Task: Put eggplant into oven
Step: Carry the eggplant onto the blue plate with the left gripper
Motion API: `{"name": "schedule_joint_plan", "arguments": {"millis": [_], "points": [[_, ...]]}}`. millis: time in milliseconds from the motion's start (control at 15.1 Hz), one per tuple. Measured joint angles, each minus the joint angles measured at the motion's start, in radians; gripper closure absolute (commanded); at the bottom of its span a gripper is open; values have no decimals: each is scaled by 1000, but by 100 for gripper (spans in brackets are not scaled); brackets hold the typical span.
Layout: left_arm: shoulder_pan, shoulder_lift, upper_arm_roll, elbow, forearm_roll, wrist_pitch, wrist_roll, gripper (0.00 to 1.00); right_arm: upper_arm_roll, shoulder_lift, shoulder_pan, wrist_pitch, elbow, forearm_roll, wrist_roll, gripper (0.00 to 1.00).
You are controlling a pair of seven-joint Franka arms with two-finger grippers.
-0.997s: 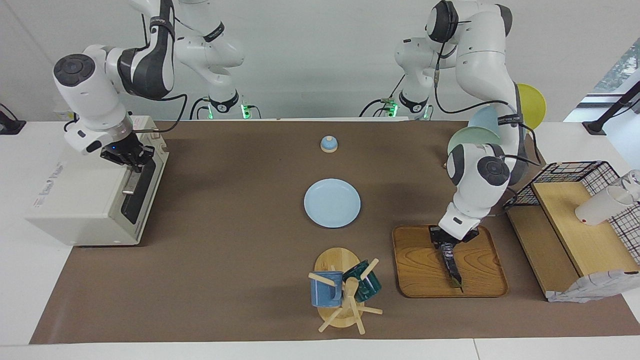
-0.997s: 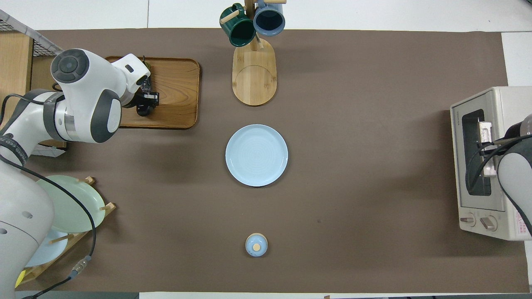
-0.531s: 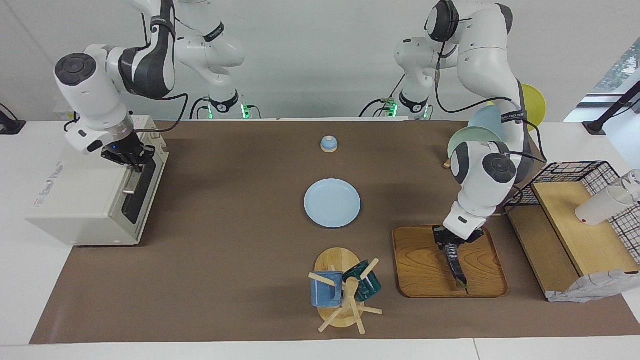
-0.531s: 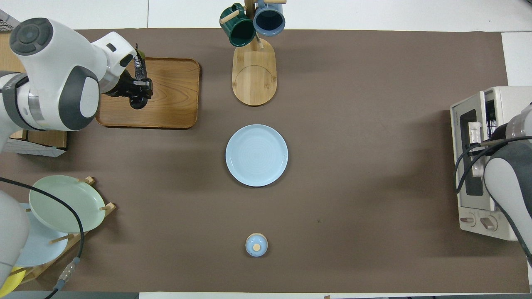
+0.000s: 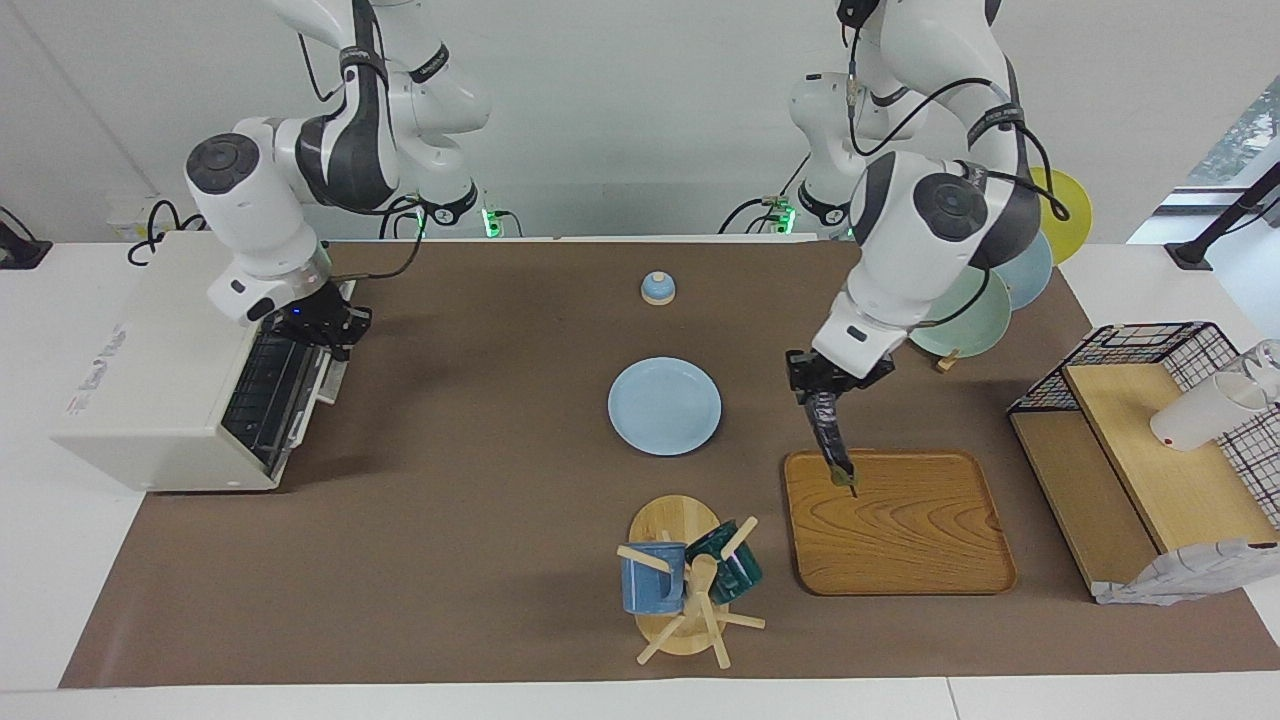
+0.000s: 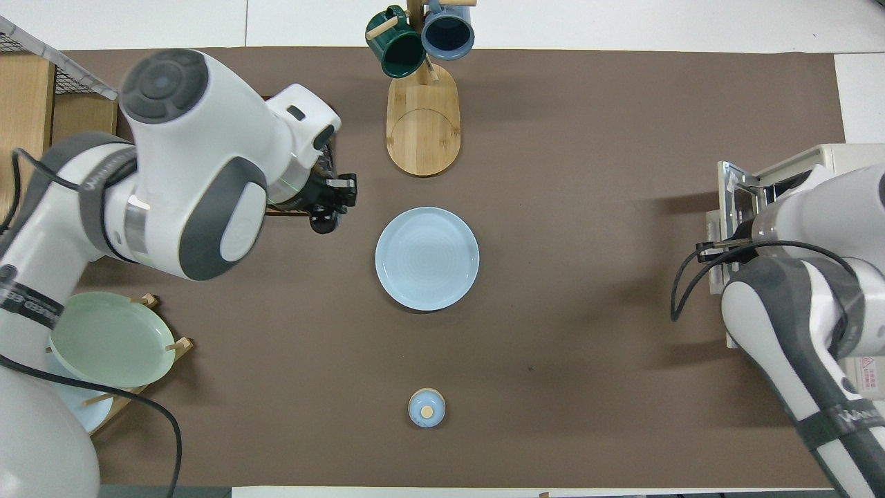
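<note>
The eggplant (image 5: 830,440) is long and dark purple. It hangs from my left gripper (image 5: 818,388), which is shut on it. It is in the air over the mat, between the blue plate (image 5: 664,406) and the wooden tray (image 5: 900,530). In the overhead view the eggplant (image 6: 323,223) shows as a dark bulb under the left gripper (image 6: 333,197). The cream-white oven (image 5: 140,390) stands at the right arm's end of the table. Its glass door (image 5: 262,390) is tilted partly open. My right gripper (image 5: 325,325) is shut on the handle at the door's top edge.
A mug rack (image 5: 690,580) with a blue and a green mug stands farther from the robots than the plate. A small blue lidded pot (image 5: 657,288) sits nearer to them. A plate rack (image 5: 970,300) and a wire basket on a wooden shelf (image 5: 1150,420) stand at the left arm's end.
My left gripper has lifted the eggplant off the wooden tray and carried it toward the blue plate. My right gripper has pulled the oven door from shut to partly open.
</note>
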Motion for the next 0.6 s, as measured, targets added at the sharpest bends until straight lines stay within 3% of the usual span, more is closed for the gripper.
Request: {"name": "schedule_joint_plan", "arguments": {"millis": [266, 598], "points": [[-131, -37, -1, -179, -29, 203, -79, 100, 6, 52, 32, 196, -98, 2, 38, 100], [-205, -31, 0, -331, -35, 401, -94, 100, 6, 99, 64, 255, -109, 11, 89, 100]]}}
